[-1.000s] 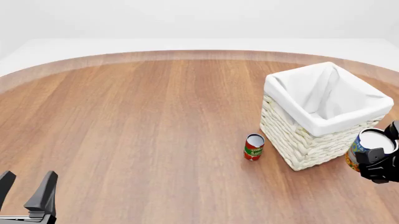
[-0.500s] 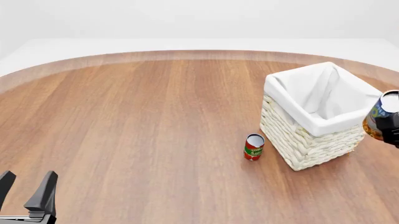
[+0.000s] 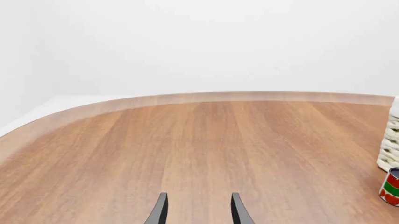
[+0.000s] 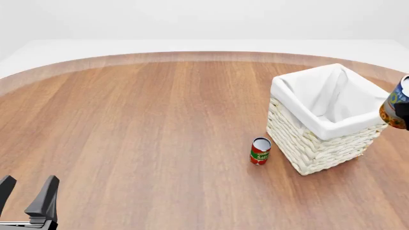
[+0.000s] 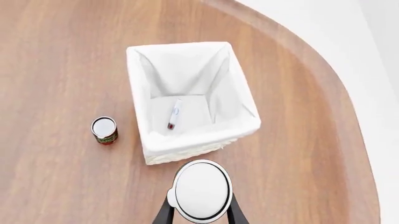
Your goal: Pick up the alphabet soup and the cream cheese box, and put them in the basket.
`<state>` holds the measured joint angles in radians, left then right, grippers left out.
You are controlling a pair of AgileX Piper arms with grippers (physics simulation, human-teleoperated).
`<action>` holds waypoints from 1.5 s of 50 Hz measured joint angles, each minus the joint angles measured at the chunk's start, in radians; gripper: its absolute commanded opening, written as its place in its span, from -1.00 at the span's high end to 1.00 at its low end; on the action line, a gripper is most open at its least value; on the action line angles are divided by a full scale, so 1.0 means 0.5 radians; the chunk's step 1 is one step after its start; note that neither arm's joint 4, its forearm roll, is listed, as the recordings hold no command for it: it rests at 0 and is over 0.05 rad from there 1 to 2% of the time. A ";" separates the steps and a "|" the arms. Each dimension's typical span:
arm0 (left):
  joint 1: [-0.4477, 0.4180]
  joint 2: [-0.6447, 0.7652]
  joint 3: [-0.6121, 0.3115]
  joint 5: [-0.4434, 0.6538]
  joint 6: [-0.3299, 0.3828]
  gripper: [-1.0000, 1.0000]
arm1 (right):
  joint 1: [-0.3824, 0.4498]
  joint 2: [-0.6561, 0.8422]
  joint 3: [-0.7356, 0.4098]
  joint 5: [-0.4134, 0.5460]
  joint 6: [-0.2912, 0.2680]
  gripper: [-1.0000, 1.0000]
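The right gripper (image 5: 198,212) is closed on the alphabet soup (image 5: 201,190), one finger pressed to each side of the can, whose white top faces the wrist camera. In the front view the can (image 4: 397,108) shows only at the 3 o'clock edge of the picture, lifted off the table (image 4: 147,124) and level with the near right corner of the basket (image 4: 329,120), its blue label above an orange lower part; only a fingertip of the gripper is in that view. From the right wrist the can hangs just outside the basket's (image 5: 187,100) liner rim, not yet over the opening. Inside the basket, on the white cloth floor, lies the cream cheese box (image 5: 174,113), seen edge-on as a thin white strip with a blue mark and a red end. A red-and-green can (image 4: 259,151) stands upright on the table just beside the basket's wall, at its 9 o'clock side in the front view. The left gripper (image 4: 26,196) rests at the 7 o'clock corner of the front view, fingers spread apart, holding nothing and touching nothing, far from the basket.
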<state>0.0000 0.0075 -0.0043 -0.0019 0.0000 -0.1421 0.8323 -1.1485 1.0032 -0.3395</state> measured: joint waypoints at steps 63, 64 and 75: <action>0.000 0.000 0.000 0.000 0.000 -1.00 | 0.162 0.359 -0.213 -0.149 -0.073 1.00; 0.000 0.000 0.000 0.000 0.000 -1.00 | 0.165 0.366 -0.212 -0.156 -0.074 1.00; 0.000 0.000 0.000 0.000 0.000 -1.00 | 0.196 0.459 -0.203 -0.230 -0.079 1.00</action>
<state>0.0000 0.0075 -0.0043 -0.0019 0.0000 -0.0442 1.0620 -1.2501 0.8881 -0.3790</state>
